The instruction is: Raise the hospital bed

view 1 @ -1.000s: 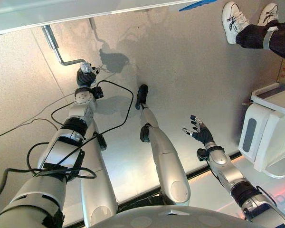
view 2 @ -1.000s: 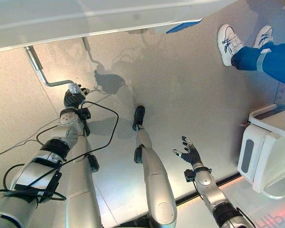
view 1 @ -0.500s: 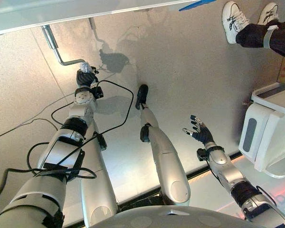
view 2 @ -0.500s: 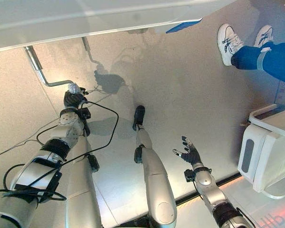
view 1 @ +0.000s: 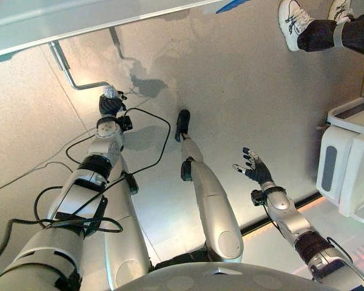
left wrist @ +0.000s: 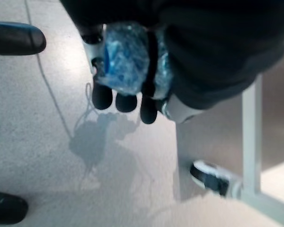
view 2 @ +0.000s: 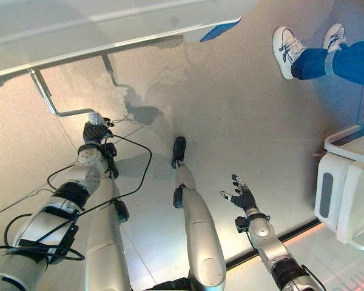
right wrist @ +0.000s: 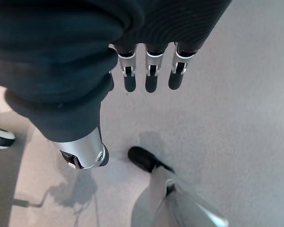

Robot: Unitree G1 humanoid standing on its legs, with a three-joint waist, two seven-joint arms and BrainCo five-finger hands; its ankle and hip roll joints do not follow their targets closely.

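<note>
Crank: a thin bent metal rod (view 1: 70,70) hanging from under the bed's edge, with one offset step, ending in a grip wrapped in crinkled bluish clear film (left wrist: 128,64).
Bed: a long pale panel (view 1: 79,21) across the top of the head views, smooth and flat, with a blue corner piece (view 2: 221,28) at its far end.
Left hand: (view 1: 111,104) stretched forward at the end of a nearly straight arm, fingers curled round the wrapped grip, dark tips showing past it in the wrist view.
Right hand: (view 1: 255,170) held low and well apart from the crank, pointing down, fingers spread and straight, nothing in it.
Floor: pale speckled sheet (view 1: 242,91), matt, with soft shadows.
Room: a white boxy unit with a grey panel (view 1: 346,170) stands at the right; a person's white trainers (view 1: 291,21) and dark trouser legs show beyond it.
</note>
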